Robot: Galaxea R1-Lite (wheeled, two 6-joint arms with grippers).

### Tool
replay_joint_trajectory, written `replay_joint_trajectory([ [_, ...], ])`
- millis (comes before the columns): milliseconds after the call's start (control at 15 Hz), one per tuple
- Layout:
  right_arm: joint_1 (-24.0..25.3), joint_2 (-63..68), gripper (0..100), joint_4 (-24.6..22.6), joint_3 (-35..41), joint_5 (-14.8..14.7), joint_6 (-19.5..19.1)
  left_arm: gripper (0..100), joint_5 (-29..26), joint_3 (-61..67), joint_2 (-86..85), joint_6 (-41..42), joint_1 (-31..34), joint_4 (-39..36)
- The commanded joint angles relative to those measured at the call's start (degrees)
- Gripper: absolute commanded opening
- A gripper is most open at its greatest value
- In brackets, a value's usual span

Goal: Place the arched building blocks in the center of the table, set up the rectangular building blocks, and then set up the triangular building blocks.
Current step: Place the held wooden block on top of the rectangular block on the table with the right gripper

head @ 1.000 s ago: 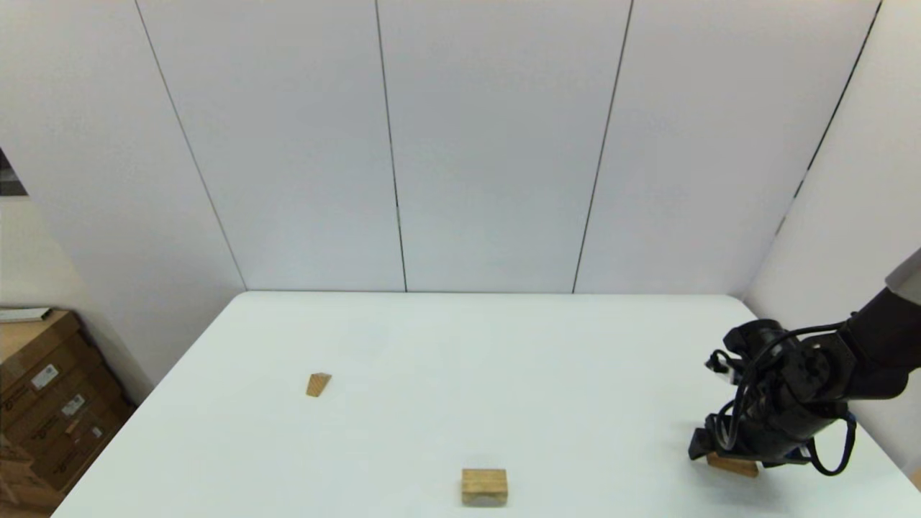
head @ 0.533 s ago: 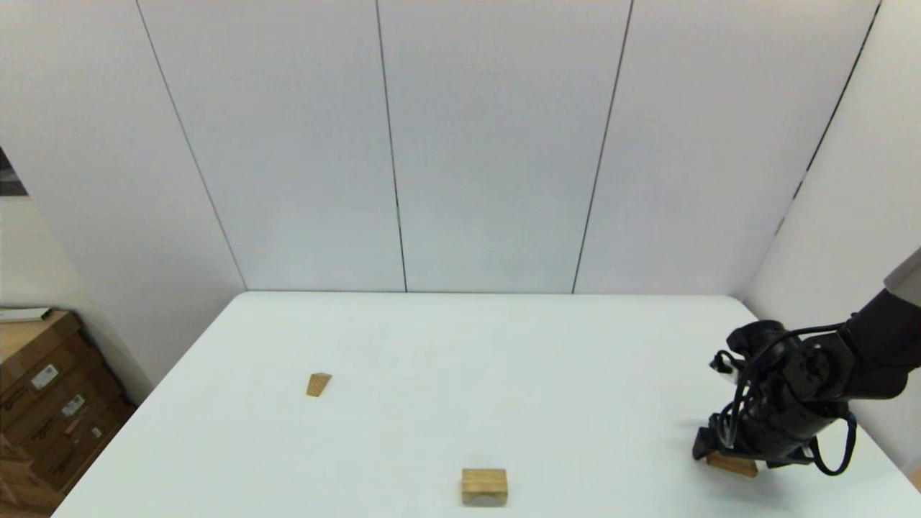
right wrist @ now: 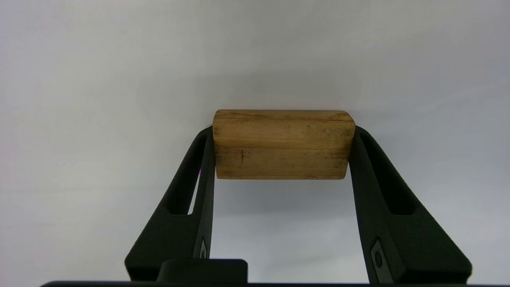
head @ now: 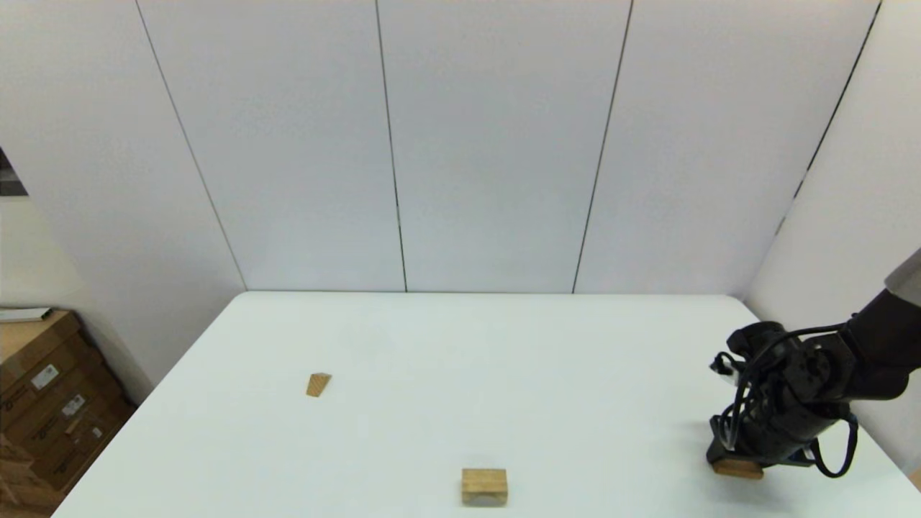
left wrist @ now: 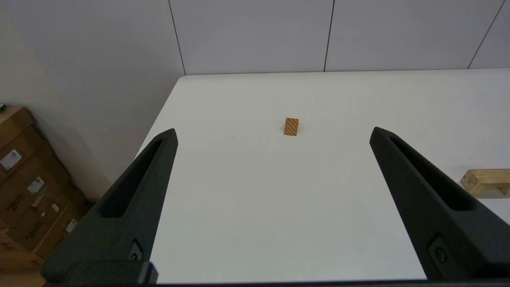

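Early stage: arch block [head: 484, 486] sits near table [head: 460, 345] front-middle, right gripper [right wrist: 281, 145] fingers clamped on slab [right wrist: 283, 144] ends, wedge [left wrist: 291, 126] untouched ahead between spread left gripper [left wrist: 273, 135] fingers; both set-ups remain.

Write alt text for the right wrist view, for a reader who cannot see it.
The right gripper has its two black fingers closed against the short ends of the rectangular building block, a brown wooden slab. Behind it lies only the plain white table.
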Motion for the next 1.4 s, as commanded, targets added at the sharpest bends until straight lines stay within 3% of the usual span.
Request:
replay_joint_trajectory([
  [67, 5.41, -13.35, 0, 0.39, 3.19, 0.34, 2.31, 100, 0.01, 0.01, 0.07, 0.10, 0.01, 0.00],
  [133, 8.04, -17.22, 0, 1.09, 3.54, 0.34, 3.54, 100, 0.01, 0.01, 0.07, 0.10, 0.01, 0.00],
  [267, 14.81, -25.04, 0, 10.14, 1.43, 0.26, 6.44, 100, 0.01, 0.01, 0.07, 0.10, 0.01, 0.09],
  [467, 27.99, -30.22, 0, 25.44, -6.66, -0.18, 21.99, 100, 0.01, 0.01, 0.07, 0.19, 0.01, 0.09],
  [600, 36.08, -30.05, 0, 35.45, -12.02, -0.09, 29.29, 100, 0.01, 0.01, 0.07, 0.19, 0.01, 0.09],
  [667, 40.64, -28.47, 0, 37.91, -13.60, -0.09, 32.97, 100, 0.01, 0.01, 0.07, 0.27, 0.01, 0.09],
  [733, 43.81, -26.88, 0, 38.27, -14.39, -0.27, 35.70, 100, 0.01, -0.08, 0.07, 0.36, 0.01, 0.09],
  [867, 47.24, -24.25, 0, 38.27, -15.27, -0.27, 37.20, 100, 0.01, 0.01, 0.07, 0.27, 0.01, 0.09],
  [1400, 49.88, -9.57, 0, 37.74, -24.68, 1.22, 37.64, 100, 0.01, 0.01, 0.07, 0.10, 0.01, 0.00],
])
